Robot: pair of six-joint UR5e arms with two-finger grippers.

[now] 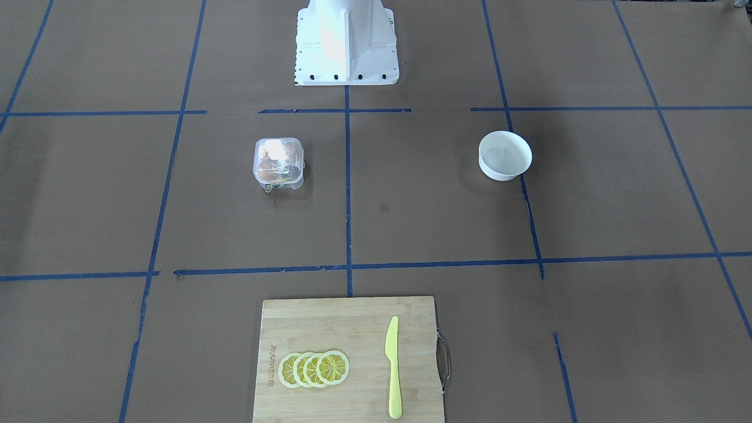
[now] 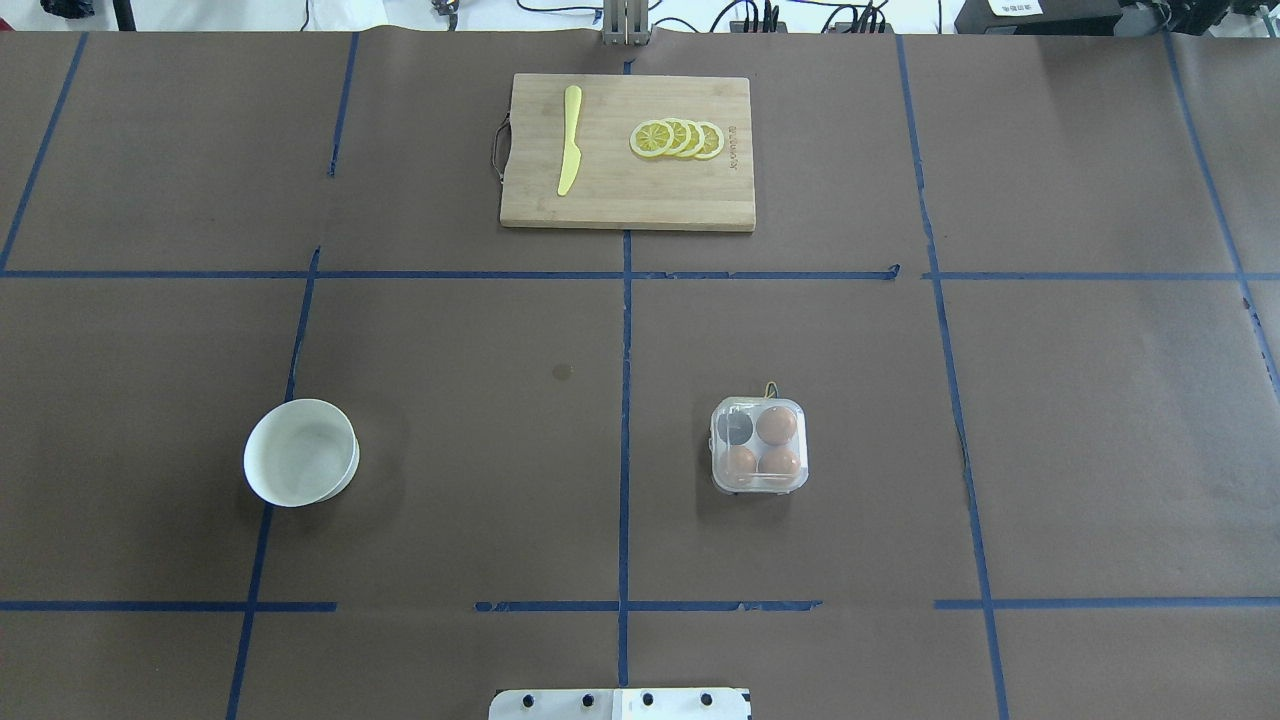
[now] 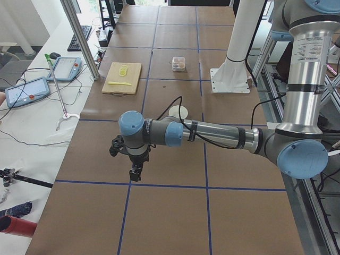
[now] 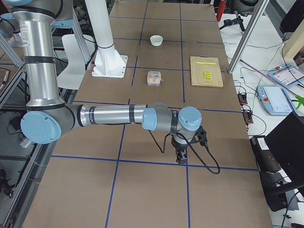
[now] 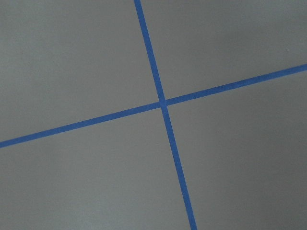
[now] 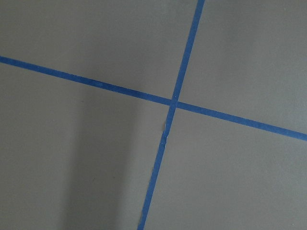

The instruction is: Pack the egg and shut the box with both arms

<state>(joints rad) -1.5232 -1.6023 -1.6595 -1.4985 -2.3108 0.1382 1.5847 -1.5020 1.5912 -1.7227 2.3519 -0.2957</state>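
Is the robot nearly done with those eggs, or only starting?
Looks finished: three eggs sit in the clear egg carton, lid seemingly down, and the white bowl is empty. Nothing is underway: the left hand and right hand hover far off. One cell is unfilled.

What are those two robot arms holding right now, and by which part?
Nothing that shows: the left gripper and the right gripper hang over bare table, and the three eggs lie in the box.

On the bench (image 2: 450,350), right of the centre line, the box (image 2: 759,445), with an egg (image 2: 776,425) in each of three cells. Well apart on the left, the bowl (image 2: 300,452). Far across, centred, the cutting board (image 2: 627,195), with the knife (image 2: 569,152) on it left of the lemon slices (image 2: 677,139).
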